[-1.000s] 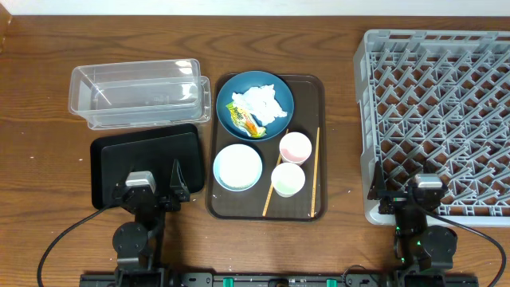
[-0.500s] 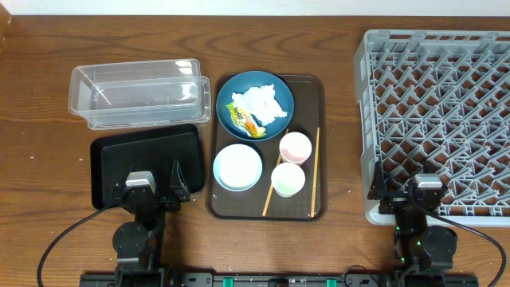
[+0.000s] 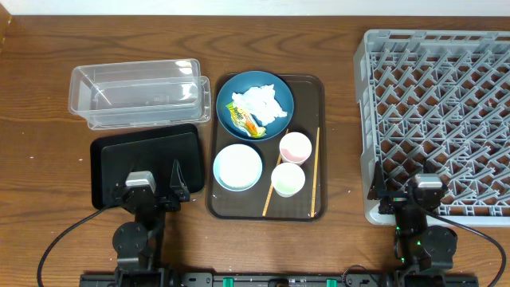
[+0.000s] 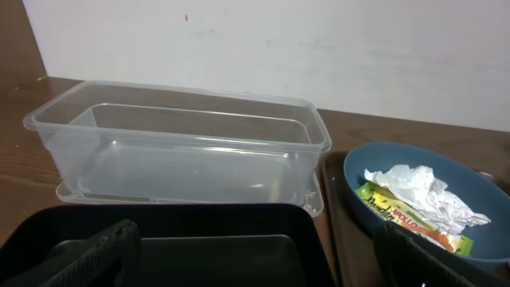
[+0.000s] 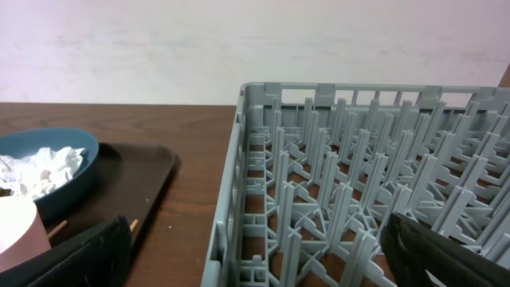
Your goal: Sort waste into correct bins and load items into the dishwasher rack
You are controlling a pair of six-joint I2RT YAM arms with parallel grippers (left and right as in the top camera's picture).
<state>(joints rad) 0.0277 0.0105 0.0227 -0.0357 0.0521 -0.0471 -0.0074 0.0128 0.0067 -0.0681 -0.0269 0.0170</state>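
On the brown serving tray (image 3: 307,206) the dark blue plate (image 3: 280,89) holds the crumpled white tissue (image 3: 261,104) and the snack wrapper (image 3: 246,121); both also show in the left wrist view, tissue (image 4: 418,191) and wrapper (image 4: 406,219). Rice grains are not told apart. A pale bowl (image 3: 237,167), pink cup (image 3: 295,147), green cup (image 3: 288,178) and two chopsticks (image 3: 314,171) lie below. The clear tub (image 3: 135,94) and black tray (image 3: 147,155) sit left. The grey rack (image 3: 438,112) is right. My left gripper (image 3: 151,185) is open over the black tray. My right gripper (image 3: 402,190) is open at the rack's near wall.
The wooden table (image 3: 40,159) extends left of the bins and between the serving tray and the rack. A white wall (image 4: 319,48) stands behind the table. Cables run outward from both grippers' wrists.
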